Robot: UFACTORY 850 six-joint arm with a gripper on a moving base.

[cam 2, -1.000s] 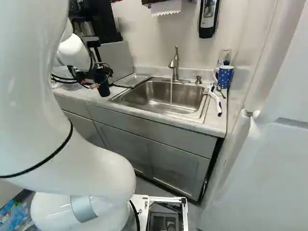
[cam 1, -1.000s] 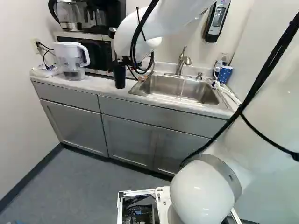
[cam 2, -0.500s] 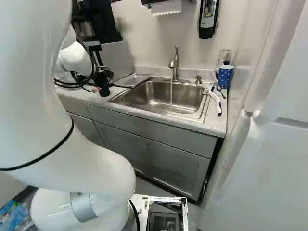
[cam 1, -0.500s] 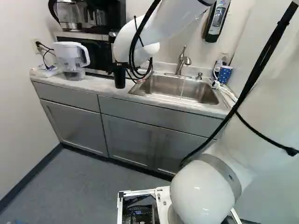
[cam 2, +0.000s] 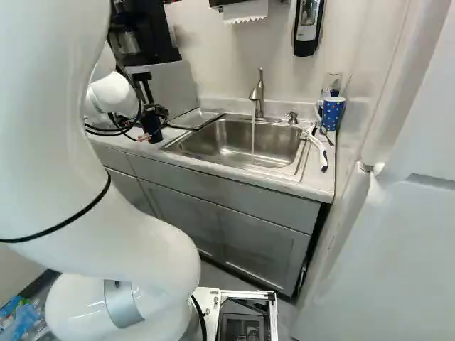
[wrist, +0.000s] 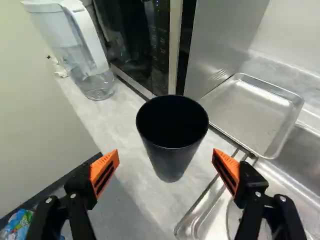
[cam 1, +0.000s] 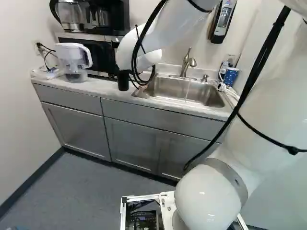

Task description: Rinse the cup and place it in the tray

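Jaws apart, blk cup (wrist: 170,160) ahead, tapered, upright

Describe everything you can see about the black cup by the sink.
The black cup is a plain, handleless tumbler with a round, open top, tapering towards its base. It looks smooth and matt, perhaps plastic or coated metal. It stands upright on the pale counter, near the metal tray. Its inside is too dark to show any contents. The robot's open fingers stand on either side with visible gaps, so only the counter appears to touch it.
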